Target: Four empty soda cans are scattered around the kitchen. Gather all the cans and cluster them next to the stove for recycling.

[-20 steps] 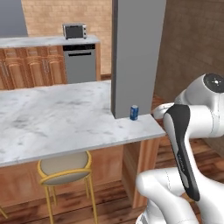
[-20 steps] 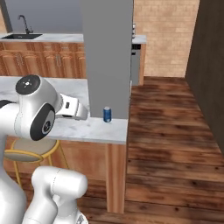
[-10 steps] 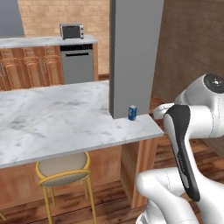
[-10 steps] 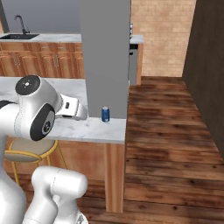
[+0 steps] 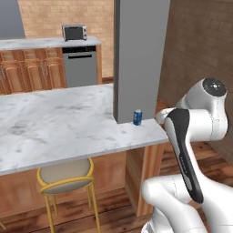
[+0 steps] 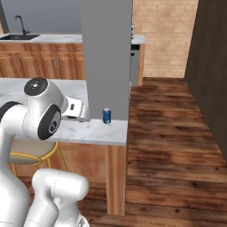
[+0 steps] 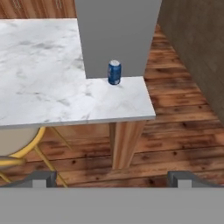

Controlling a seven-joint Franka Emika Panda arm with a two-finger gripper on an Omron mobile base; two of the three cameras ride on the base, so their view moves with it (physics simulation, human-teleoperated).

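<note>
A blue soda can [image 7: 114, 72] with a silver top stands upright on the white marble island counter [image 7: 48, 92], close to its right end and right against the foot of a grey pillar [image 7: 116, 30]. The same can [image 5: 137, 117] [image 6: 106, 115] shows in both base views. My gripper [image 7: 113, 179] hangs in front of the counter's edge, well short of the can and above the wooden floor. It is open, its fingertips [image 7: 43, 178] far apart with nothing between them. The stove is out of view.
A yellow-framed stool [image 5: 66, 175] sits under the island's near side. Behind the island runs a wooden cabinet row with a steel dishwasher [image 5: 81, 66], a toaster oven [image 5: 73, 32] and a sink faucet [image 6: 20, 22]. Bare wooden floor [image 6: 173, 133] lies right of the island, bounded by a dark wall [image 6: 208, 66].
The whole picture has shifted slightly to the left in both base views, so the camera has moved. The can stays where it was on the counter and the gripper stays open.
</note>
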